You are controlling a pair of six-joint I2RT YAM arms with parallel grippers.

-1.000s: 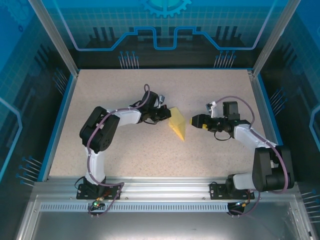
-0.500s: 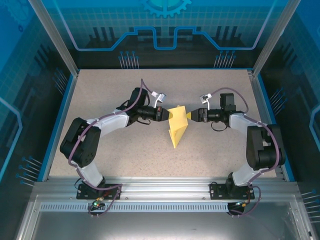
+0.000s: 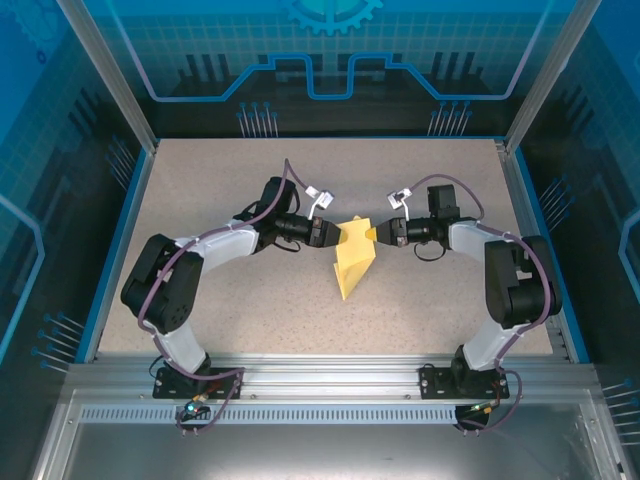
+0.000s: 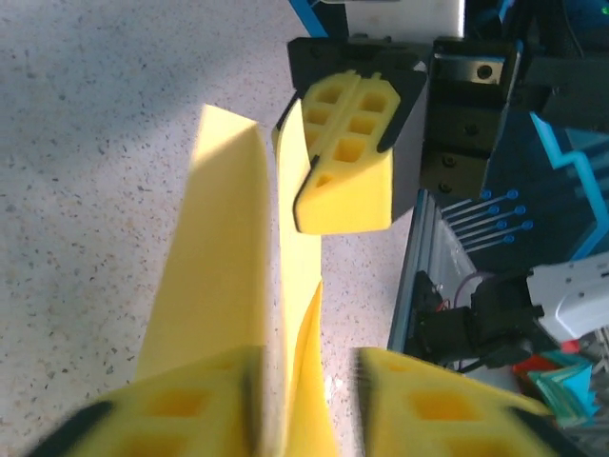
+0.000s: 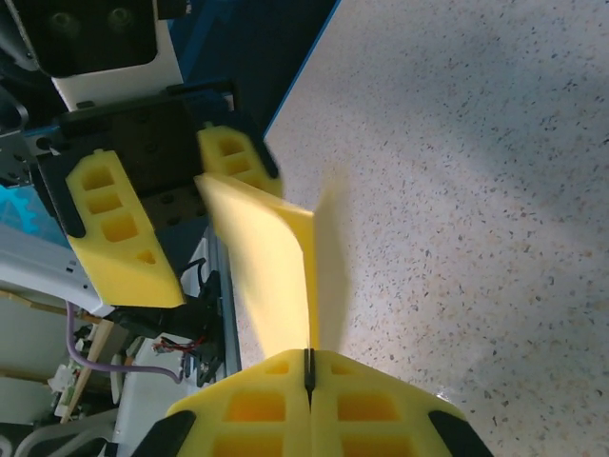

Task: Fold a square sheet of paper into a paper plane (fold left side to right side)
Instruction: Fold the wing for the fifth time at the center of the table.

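Observation:
The yellow paper (image 3: 350, 265) is a creased wedge at mid-table, its narrow tip pointing toward the near edge. My right gripper (image 3: 376, 234) is shut on the wedge's upper right corner; in the right wrist view the pads (image 5: 247, 409) press flat together on the paper's edge (image 5: 271, 267). My left gripper (image 3: 328, 234) stands open at the wedge's upper left. In the left wrist view the raised flaps (image 4: 224, 257) run between its spread pads (image 4: 181, 409), with a clear gap on the right side. The right gripper (image 4: 344, 143) faces it from the right.
The speckled table (image 3: 250, 310) is bounded by a blue rim (image 3: 115, 250) and glass walls. Both forearms reach inward and meet near the middle. The aluminium base rail (image 3: 330, 385) runs along the near edge.
Both grippers have closed in on the paper from either side. The right one has taken hold of its corner, and the wedge now stands partly raised, a little further left.

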